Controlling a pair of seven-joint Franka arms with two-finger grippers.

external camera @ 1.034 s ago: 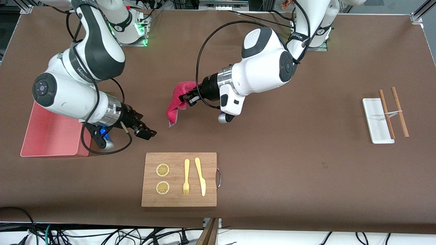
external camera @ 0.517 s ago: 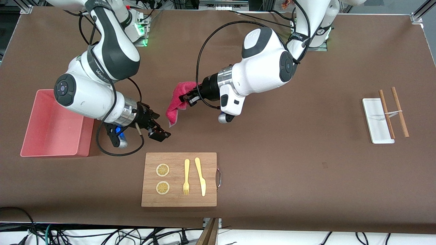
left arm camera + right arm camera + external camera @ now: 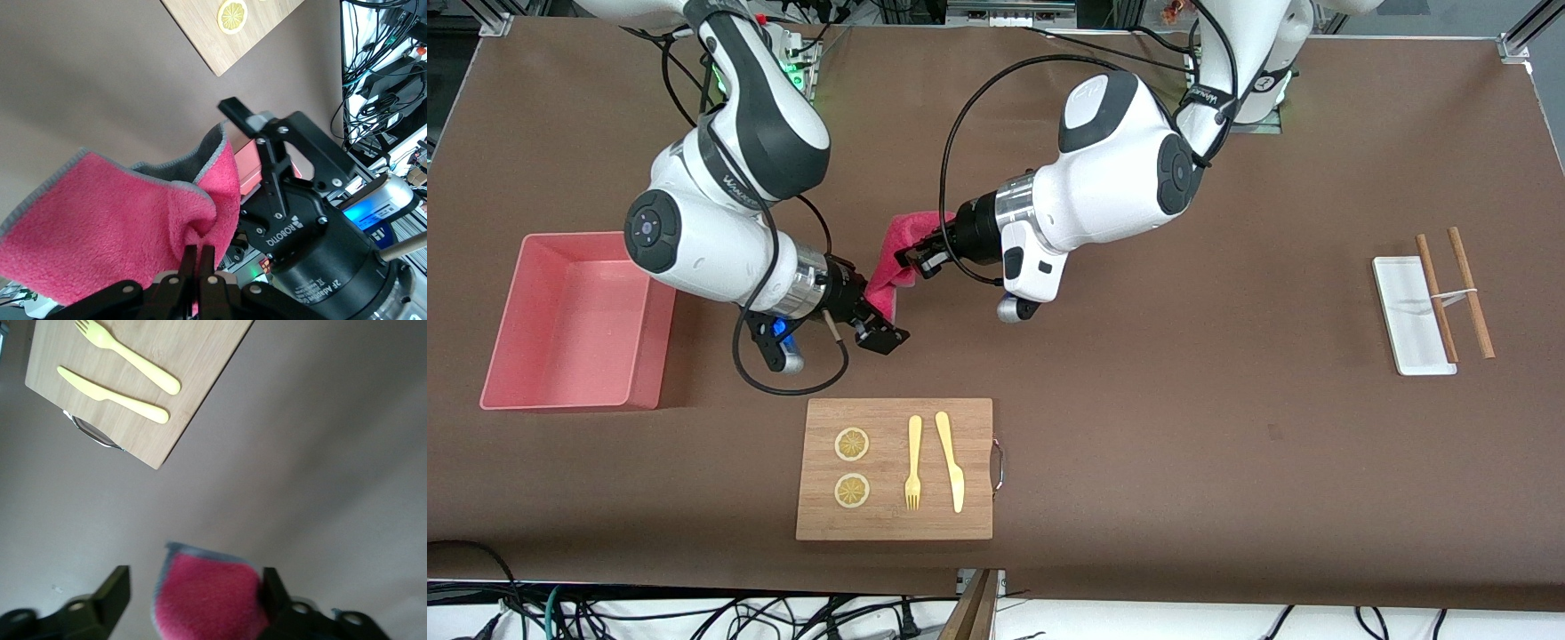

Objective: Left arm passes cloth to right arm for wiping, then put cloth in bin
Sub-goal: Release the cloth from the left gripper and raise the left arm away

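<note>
The magenta-pink cloth [image 3: 896, 253] hangs in the air from my left gripper [image 3: 916, 260], which is shut on its upper part, over the table's middle. In the left wrist view the shut fingers [image 3: 198, 261] pinch the cloth [image 3: 127, 227]. My right gripper [image 3: 879, 322] is open with the cloth's hanging lower end between its fingers. In the right wrist view the cloth [image 3: 208, 595] sits between the spread fingers [image 3: 115, 592], close to one of them. The salmon-pink bin [image 3: 569, 333] stands at the right arm's end of the table with nothing in it.
A wooden board [image 3: 894, 511] with two lemon slices, a yellow fork and a knife lies nearer the front camera than the grippers. A white tray [image 3: 1405, 302] with two brown chopsticks lies toward the left arm's end.
My right arm has swung from over the bin's edge toward the cloth, and its open fingers now stand round the cloth's lower end. The left arm and cloth have stayed still.
</note>
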